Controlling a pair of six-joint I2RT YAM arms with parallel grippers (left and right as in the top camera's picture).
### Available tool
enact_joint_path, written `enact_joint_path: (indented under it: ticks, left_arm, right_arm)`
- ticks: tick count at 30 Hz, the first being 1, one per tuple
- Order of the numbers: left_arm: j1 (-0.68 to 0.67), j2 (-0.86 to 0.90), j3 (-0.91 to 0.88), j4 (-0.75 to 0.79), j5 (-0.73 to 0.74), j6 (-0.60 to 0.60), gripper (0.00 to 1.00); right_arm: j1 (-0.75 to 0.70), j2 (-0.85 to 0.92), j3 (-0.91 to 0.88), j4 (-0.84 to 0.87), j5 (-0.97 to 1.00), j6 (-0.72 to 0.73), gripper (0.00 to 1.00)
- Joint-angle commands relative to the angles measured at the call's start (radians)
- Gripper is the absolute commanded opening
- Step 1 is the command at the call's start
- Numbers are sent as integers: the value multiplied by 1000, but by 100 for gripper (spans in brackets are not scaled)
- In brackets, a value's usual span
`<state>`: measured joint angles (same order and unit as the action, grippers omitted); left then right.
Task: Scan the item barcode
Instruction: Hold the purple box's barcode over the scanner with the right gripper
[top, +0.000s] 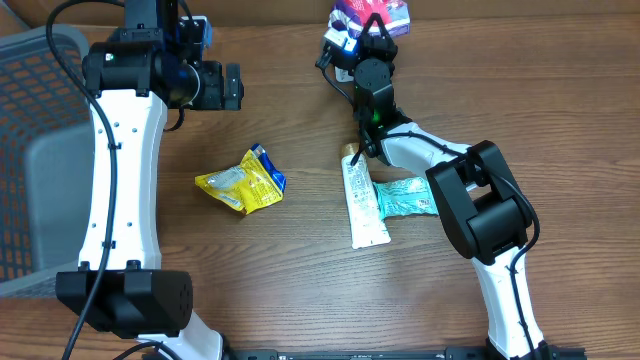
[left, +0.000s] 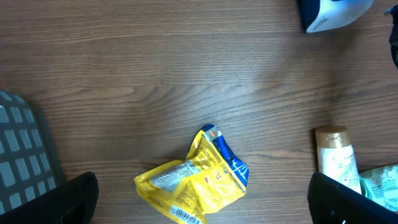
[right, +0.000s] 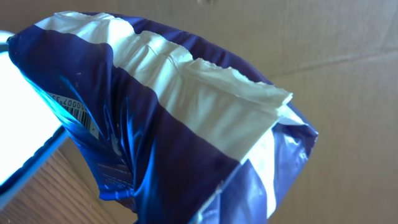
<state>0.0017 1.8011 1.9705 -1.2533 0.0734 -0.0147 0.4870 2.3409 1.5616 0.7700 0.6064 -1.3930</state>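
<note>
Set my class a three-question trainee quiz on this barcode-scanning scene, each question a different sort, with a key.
1. True or false: the left gripper is holding the yellow packet.
2. What does the right gripper grip? A) white tube B) teal packet C) purple-and-white packet
3. Fill in: on the left gripper's side stands a grey ____.
Key: 1 false, its jaws are open and the packet lies on the wood; 2 C; 3 basket.

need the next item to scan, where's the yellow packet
Overhead view: the yellow packet lies on the table left of centre, between the left arm and the white tube.
</note>
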Motion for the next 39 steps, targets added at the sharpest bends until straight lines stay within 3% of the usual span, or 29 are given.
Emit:
enact_joint_path:
  ticks: [1, 11, 21, 39]
  left_arm:
    - [2, 11, -5, 1, -3, 23, 100]
    - [2, 11, -5, 1, -3, 23, 100]
    - [2, 11, -5, 1, -3, 23, 99]
    - [2, 11, -5, 1, -3, 23, 100]
  right_arm:
    - [1, 8, 23, 15, -68, -3, 4]
    - [-57, 11, 24, 14, -119, 1, 4]
    - [-110, 18, 24, -23, -171, 134, 4]
    - [-99, 40, 31, -14, -211, 124, 4]
